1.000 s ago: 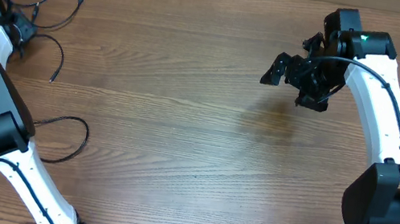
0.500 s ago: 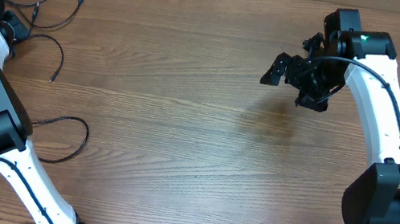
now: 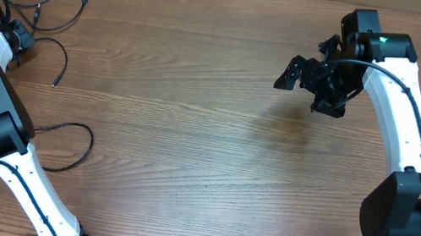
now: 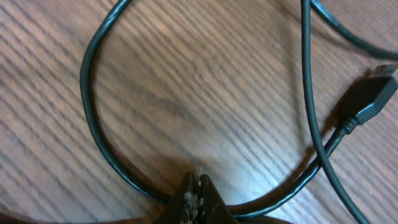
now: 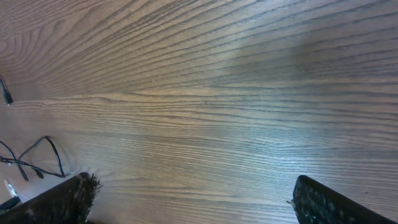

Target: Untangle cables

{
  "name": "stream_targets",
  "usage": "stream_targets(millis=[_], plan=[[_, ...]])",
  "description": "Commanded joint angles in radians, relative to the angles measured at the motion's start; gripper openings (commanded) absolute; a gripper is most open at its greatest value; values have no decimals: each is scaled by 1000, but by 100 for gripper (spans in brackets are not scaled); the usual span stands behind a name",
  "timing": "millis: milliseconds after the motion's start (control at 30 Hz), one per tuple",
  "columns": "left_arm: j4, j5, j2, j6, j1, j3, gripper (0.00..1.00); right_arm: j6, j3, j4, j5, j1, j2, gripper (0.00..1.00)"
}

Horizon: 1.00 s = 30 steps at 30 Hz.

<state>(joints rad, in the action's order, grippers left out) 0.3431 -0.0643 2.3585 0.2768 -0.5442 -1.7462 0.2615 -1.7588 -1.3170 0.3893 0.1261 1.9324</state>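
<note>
Since the previous frame, the left gripper (image 4: 198, 200) had shifted slightly toward 6 o'clock in the overhead view. It stayed at the 10 o'clock corner of the table (image 3: 188, 149). The right arm had not moved.

Cables (image 4: 84, 93): these lay spread in loose black loops at the 10 o'clock corner, around and beside the left gripper. Several free ends pointed toward 12 and 6 o'clock.

Left wrist view:
- One cord formed a wide open loop on the wood and ran into the fingertips from both sides.
- The left fingers were pressed together and clamped on that cord at the 6 o'clock edge of the view.
- A second cord crossed over the loop near 4 o'clock.
- A black plug (image 4: 370, 93) lay flat at 3 o'clock, just beside that crossing.

Right gripper (image 3: 307, 76): this hung over bare wood at about 1 o'clock on the table, well apart from the cables. In the right wrist view its two fingers stood wide apart, one at each lower corner, with nothing between them. Thin loops of cord were visible at the 8 o'clock edge of that view.
</note>
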Motion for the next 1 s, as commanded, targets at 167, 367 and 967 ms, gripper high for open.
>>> stream_targets(millis=[167, 367, 967], plan=[[340, -135, 0, 341, -56, 2, 4, 0, 107, 61, 8, 4, -40, 100], [525, -80, -83, 502, -93, 1, 4, -1, 117, 62, 8, 4, -40, 100], [333, 148, -129, 63, -49, 2, 100, 0, 117, 51, 8, 4, -40, 100]])
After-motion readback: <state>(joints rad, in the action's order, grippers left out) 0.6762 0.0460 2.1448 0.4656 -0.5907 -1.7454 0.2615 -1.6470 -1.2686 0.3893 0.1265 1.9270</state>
